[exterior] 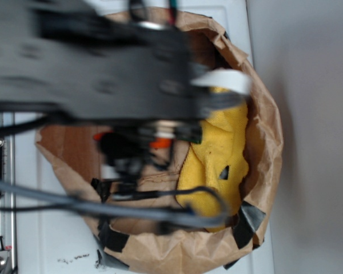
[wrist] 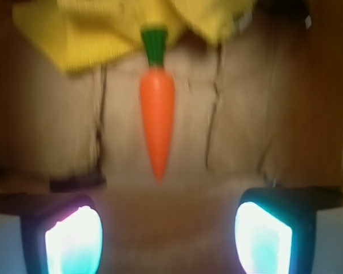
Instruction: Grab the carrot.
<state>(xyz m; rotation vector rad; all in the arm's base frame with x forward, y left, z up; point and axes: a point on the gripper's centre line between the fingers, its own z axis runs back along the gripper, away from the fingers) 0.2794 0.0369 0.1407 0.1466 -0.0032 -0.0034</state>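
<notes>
The glossy orange plastic carrot (wrist: pixel 157 117) lay on the brown paper bag's floor (wrist: pixel 240 131), its green stem touching the yellow terry cloth (wrist: pixel 86 40). The gripper (wrist: pixel 168 237) hung near its tip, fingers spread, empty.

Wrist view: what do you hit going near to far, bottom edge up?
Open gripper, its fingertips at the bottom corners → bare brown paper floor → carrot, tip nearest, green stem cap farthest → yellow cloth along the top edge, at the carrot's stem.

Blurred, seemingly black arm (exterior: pixel 103 68), grey cables (exterior: pixel 103 206)
</notes>
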